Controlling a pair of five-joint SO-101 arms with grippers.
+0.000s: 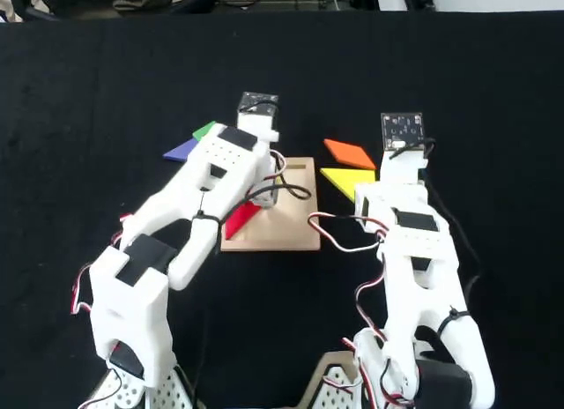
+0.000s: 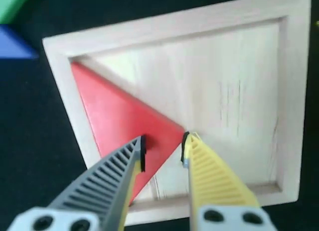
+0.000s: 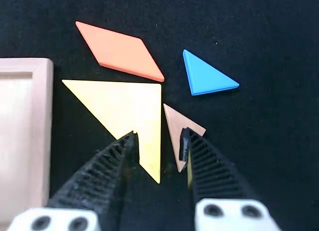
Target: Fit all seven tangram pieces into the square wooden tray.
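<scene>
The square wooden tray (image 1: 295, 234) was laid on the black tablecloth (image 1: 493, 92) between the two arms, and one piece was seated in it: a red triangle (image 1: 240, 220) was set flat in its left part, one edge against the left wall. The left arm (image 1: 203, 197) was stretched over that side of the tray. In the left wrist view the left gripper (image 2: 163, 149) was seen released, its jaws spread on either side of the red triangle's (image 2: 119, 121) pointed corner above the tray floor (image 2: 234, 91); whether the tips touched the piece could not be told. A green piece (image 1: 204, 129) and a dark blue piece (image 1: 182, 150) were left on the cloth to the far left of the tray, just beside each other. An orange parallelogram (image 1: 349, 152) was placed to the right of the tray's far corner, and a yellow triangle (image 1: 346, 180) just nearer than it, close to the tray's right wall. The right gripper (image 3: 158, 146) was held open above the cloth, one finger over the yellow triangle's (image 3: 127, 109) edge and the other over a small tan triangle (image 3: 179, 129) lying just beside it on the side away from the tray. A light blue triangle (image 3: 207, 76) was found near the tan one, apart from the orange parallelogram (image 3: 119, 51).
</scene>
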